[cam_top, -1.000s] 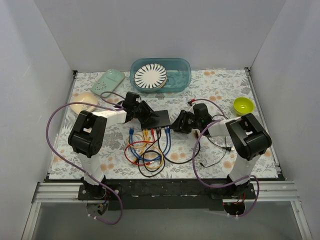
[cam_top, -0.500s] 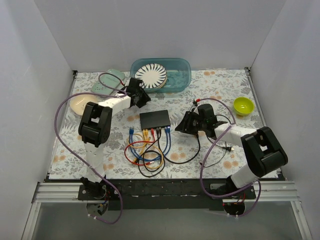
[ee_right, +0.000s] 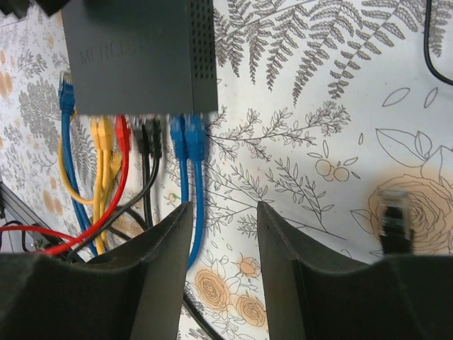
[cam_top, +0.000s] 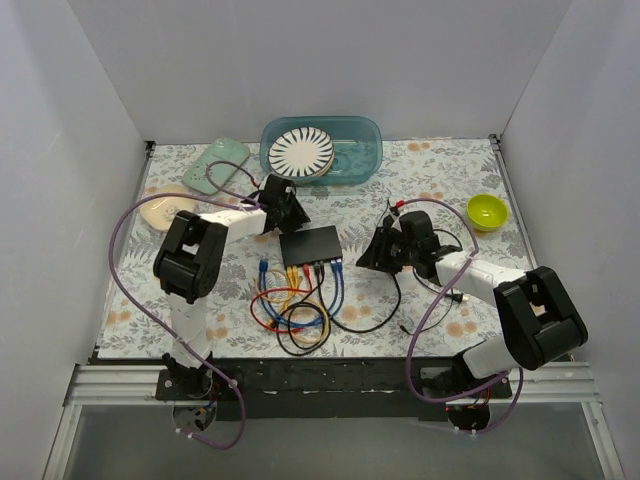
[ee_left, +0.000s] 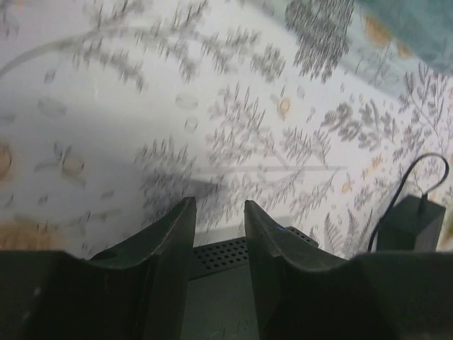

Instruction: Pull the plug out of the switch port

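Mid-desk: one black switch, two blue plugs in its near-side ports. Released, empty: left end effector over switch, right end effector near plugs. Floral desk, white walls.

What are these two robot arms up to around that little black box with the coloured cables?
Two robot arms flank the flat black network switch on the floral tablecloth. The left gripper is open over the switch's perforated edge; the right gripper is open too, facing the side with the cables. Neither holds anything. The yellow, red, black and blue plugs sit in their ports, so the pull is not yet done.
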You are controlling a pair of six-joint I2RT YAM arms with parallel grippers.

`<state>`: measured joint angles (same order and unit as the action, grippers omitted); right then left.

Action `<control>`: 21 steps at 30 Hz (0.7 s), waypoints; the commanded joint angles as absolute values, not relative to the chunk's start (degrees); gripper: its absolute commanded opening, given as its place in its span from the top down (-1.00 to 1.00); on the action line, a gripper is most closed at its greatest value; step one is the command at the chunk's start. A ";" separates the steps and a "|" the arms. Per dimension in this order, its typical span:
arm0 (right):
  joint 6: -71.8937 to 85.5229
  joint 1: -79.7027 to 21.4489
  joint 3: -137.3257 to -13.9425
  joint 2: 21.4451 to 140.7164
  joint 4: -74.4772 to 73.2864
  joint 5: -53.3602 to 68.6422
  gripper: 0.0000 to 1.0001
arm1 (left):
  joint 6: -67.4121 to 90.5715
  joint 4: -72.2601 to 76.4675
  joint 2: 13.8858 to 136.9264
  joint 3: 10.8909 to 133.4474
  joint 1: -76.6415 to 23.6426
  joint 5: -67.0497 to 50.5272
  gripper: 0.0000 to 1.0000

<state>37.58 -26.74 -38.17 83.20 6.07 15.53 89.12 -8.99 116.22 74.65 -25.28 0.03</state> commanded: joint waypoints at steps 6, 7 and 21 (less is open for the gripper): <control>36.47 -26.89 -35.86 82.00 7.29 15.99 0.02 | 93.07 -13.80 101.52 54.95 -26.63 -4.75 0.29; 36.56 -26.81 -35.86 82.26 7.64 16.26 0.02 | 93.16 -13.80 99.69 54.41 -26.63 -4.49 0.29; 34.54 -30.32 -38.85 87.89 10.89 25.31 -0.04 | 96.58 -5.31 92.09 59.78 -26.63 -17.45 0.11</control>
